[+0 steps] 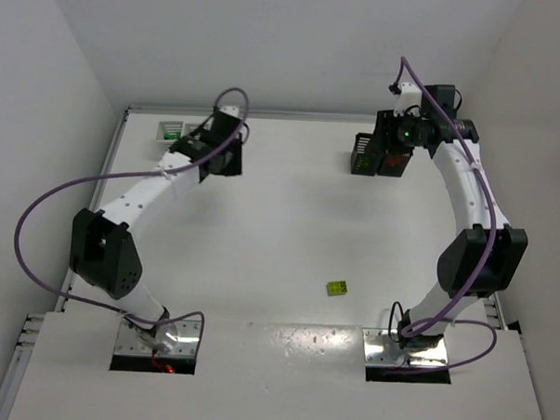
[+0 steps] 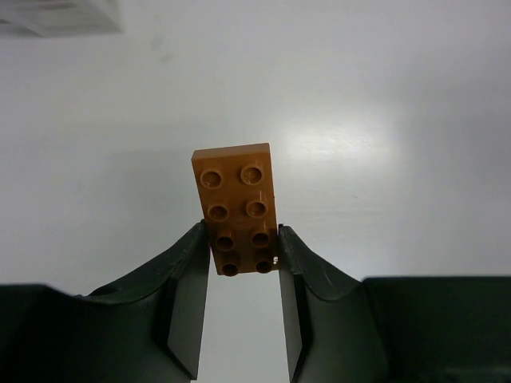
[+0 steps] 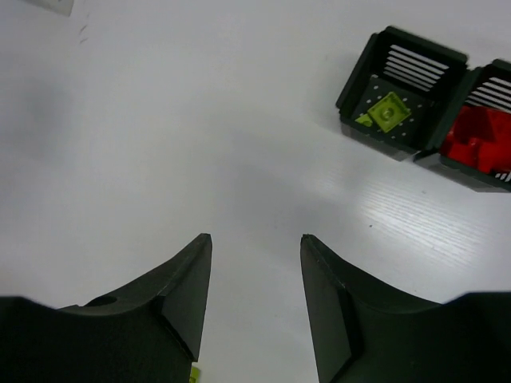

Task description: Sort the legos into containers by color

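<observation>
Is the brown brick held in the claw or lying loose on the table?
Held. The left gripper is shut on the orange-brown brick, with one finger pressed against each long side.

My overhead camera sits high at the near edge, looking down on the whole table (image 1: 289,220). Both wrist cameras face it from close; the right one shares the black bins (image 3: 356,83) with the overhead.
</observation>
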### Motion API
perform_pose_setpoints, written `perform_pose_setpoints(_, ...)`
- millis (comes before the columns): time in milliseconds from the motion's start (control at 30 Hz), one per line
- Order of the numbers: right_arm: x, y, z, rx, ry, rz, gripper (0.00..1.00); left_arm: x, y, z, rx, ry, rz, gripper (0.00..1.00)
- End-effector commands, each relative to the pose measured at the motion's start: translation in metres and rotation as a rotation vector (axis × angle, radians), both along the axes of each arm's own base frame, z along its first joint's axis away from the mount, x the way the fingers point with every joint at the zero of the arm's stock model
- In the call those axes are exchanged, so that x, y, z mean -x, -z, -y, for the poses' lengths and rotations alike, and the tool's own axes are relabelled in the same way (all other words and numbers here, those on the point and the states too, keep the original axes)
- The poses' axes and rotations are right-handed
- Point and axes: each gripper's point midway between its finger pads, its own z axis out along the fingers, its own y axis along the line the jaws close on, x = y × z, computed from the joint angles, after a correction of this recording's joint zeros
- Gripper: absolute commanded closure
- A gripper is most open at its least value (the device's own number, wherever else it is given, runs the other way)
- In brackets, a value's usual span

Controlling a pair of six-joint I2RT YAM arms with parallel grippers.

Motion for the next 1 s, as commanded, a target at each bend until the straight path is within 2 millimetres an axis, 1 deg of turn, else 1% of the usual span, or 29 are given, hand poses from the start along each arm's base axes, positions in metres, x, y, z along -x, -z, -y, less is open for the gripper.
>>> perform_pose_setpoints(0,0.02,0.0,-0.019,-0.048,-0.132,-0.006,0.51,-0.034,-0.044,-0.048,-0.048,0.031,0.093,1.0)
perform_pose_setpoints(33,0.022,0.003,-0.02,-0.049,-0.144,-0.011,0.51,-0.042,-0.049,-0.058,-0.056,0.015,0.105,1.0)
perform_pose_setpoints(67,0.025,0.012,-0.023,-0.037,-0.167,-0.031,0.51,-0.056,-0.062,-0.077,-0.071,-0.013,0.143,1.0)
perform_pose_setpoints(100,0.032,0.02,-0.025,-0.042,-0.183,-0.059,0.51,-0.065,-0.057,-0.083,-0.072,-0.015,0.131,1.0)
perform_pose_setpoints(133,0.035,0.03,-0.026,-0.043,-0.198,-0.085,0.51,-0.074,-0.06,-0.085,-0.046,-0.014,0.141,1.0)
perform_pose_setpoints(167,0.043,0.039,-0.024,-0.027,-0.22,-0.113,0.51,-0.087,-0.071,-0.103,-0.032,-0.037,0.164,1.0)
perform_pose_setpoints(200,0.046,0.044,-0.028,-0.02,-0.24,-0.12,0.51,-0.097,-0.059,-0.101,0.01,-0.007,0.133,1.0)
perform_pose_setpoints(233,0.05,0.052,-0.025,-0.005,-0.24,-0.141,0.51,-0.106,-0.061,-0.108,0.024,-0.016,0.146,1.0)
perform_pose_setpoints(267,0.059,0.058,-0.028,0.008,-0.266,-0.149,0.51,-0.118,-0.069,-0.122,0.026,-0.035,0.173,1.0)
perform_pose_setpoints(300,0.061,0.063,-0.023,0.036,-0.262,-0.151,0.51,-0.126,-0.067,-0.127,0.029,-0.032,0.179,1.0)
perform_pose_setpoints(333,0.064,0.069,-0.021,0.051,-0.266,-0.162,0.51,-0.133,-0.066,-0.127,0.041,-0.01,0.187,1.0)
perform_pose_setpoints(367,0.072,0.074,-0.021,0.07,-0.287,-0.172,0.51,-0.142,-0.054,-0.13,0.046,-0.013,0.17,1.0)
perform_pose_setpoints(400,0.075,0.076,-0.018,0.092,-0.282,-0.177,0.51,-0.148,-0.053,-0.139,0.039,-0.016,0.177,1.0)
perform_pose_setpoints(433,0.077,0.079,-0.017,0.092,-0.282,-0.186,0.51,-0.155,-0.053,-0.144,0.04,-0.024,0.199,1.0)
perform_pose_setpoints(467,0.081,0.084,-0.015,0.107,-0.287,-0.203,0.51,-0.162,-0.048,-0.149,0.028,-0.025,0.203,1.0)
perform_pose_setpoints(500,0.081,0.081,-0.013,0.117,-0.28,-0.195,0.51,-0.166,-0.044,-0.149,0.016,-0.015,0.205,1.0)
perform_pose_setpoints(533,0.084,0.085,-0.012,0.121,-0.288,-0.203,0.51,-0.171,-0.041,-0.155,-0.003,-0.04,0.212,1.0)
perform_pose_setpoints(567,0.087,0.089,-0.012,0.12,-0.288,-0.213,0.51,-0.176,-0.033,-0.157,-0.022,-0.038,0.201,1.0)
perform_pose_setpoints(633,0.087,0.089,-0.012,0.12,-0.288,-0.213,0.51,-0.185,-0.03,-0.164,-0.036,-0.05,0.218,1.0)
perform_pose_setpoints(667,0.087,0.089,-0.012,0.12,-0.288,-0.213,0.51,-0.189,-0.032,-0.164,-0.035,-0.05,0.231,1.0)
perform_pose_setpoints(700,0.087,0.089,-0.012,0.12,-0.288,-0.213,0.51,-0.191,-0.034,-0.17,-0.036,-0.061,0.241,1.0)
perform_pose_setpoints(767,0.087,0.092,-0.016,0.115,-0.291,-0.226,0.51,-0.198,-0.027,-0.17,-0.036,-0.061,0.247,1.0)
perform_pose_setpoints(800,0.087,0.092,-0.016,0.115,-0.291,-0.226,0.51,-0.2,-0.032,-0.168,-0.029,-0.054,0.259,1.0)
perform_pose_setpoints(833,0.087,0.092,-0.016,0.115,-0.291,-0.226,0.51,-0.201,-0.025,-0.169,-0.04,-0.046,0.247,1.0)
perform_pose_setpoints(867,0.088,0.091,-0.017,0.108,-0.296,-0.225,0.51,-0.206,-0.022,-0.176,-0.047,-0.064,0.251,1.0)
perform_pose_setpoints(900,0.088,0.091,-0.017,0.108,-0.296,-0.225,0.51,-0.206,-0.017,-0.177,-0.053,-0.071,0.242,1.0)
perform_pose_setpoints(933,0.088,0.093,-0.017,0.108,-0.296,-0.225,0.51,-0.208,-0.022,-0.177,-0.053,-0.071,0.252,1.0)
perform_pose_setpoints(967,0.088,0.094,-0.017,0.108,-0.296,-0.225,0.51,-0.209,-0.013,-0.18,-0.062,-0.081,0.237,1.0)
